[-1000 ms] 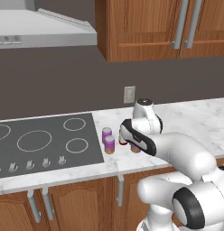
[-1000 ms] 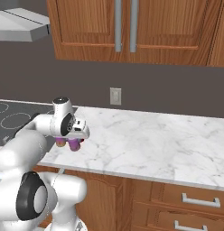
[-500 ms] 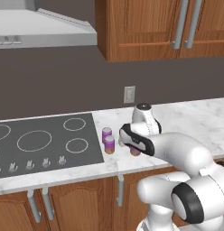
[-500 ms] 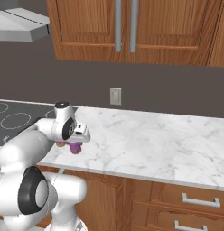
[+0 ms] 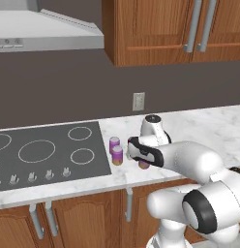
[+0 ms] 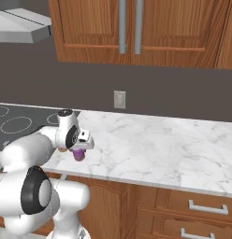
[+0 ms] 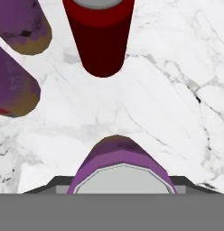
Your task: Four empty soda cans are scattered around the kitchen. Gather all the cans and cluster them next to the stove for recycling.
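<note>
You have two purple cans [image 5: 115,149] standing upright on the marble tabletop [image 5: 209,127] just beside the right edge of the stove [image 5: 49,154], and a red can [image 7: 101,34] stands near them, just ahead of the gripper [image 5: 140,154]. The gripper is clamped on a third purple can [image 7: 122,167], carried upright above the tabletop close to the right of that cluster, with open marble between it and the red can.

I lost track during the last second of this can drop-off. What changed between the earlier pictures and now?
The gripper came down toward the counter, carrying the purple can it holds to just above the marble or onto it. Its grip stayed shut. The two purple cans by the stove and the red can stayed put.
</note>
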You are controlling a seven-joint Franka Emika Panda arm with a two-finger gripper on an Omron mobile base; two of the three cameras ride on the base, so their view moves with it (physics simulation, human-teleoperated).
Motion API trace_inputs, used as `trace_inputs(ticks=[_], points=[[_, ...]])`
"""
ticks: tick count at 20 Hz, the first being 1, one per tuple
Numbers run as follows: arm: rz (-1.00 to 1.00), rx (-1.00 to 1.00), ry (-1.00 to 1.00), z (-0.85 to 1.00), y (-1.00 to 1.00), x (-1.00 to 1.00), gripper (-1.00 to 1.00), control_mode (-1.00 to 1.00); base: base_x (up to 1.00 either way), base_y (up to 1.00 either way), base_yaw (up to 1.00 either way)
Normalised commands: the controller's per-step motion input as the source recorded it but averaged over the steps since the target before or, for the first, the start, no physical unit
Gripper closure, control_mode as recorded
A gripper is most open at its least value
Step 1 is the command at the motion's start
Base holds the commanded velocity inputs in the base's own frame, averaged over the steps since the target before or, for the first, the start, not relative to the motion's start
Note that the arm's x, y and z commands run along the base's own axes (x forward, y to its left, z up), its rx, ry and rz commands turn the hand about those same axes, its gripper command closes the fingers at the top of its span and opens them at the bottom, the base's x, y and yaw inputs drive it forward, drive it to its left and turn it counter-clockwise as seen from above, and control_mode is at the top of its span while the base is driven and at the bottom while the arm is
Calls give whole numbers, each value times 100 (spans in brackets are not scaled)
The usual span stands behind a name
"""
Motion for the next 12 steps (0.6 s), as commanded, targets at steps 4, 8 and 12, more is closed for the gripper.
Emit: trace_inputs(ticks=[4,8,12], points=[[0,0,0,-10,6,9,100,-100,0,0,0],[0,0,-1,-2,8,10,100,-100,0,0,0],[0,0,0,0,7,10,100,-100,0,0,0]])
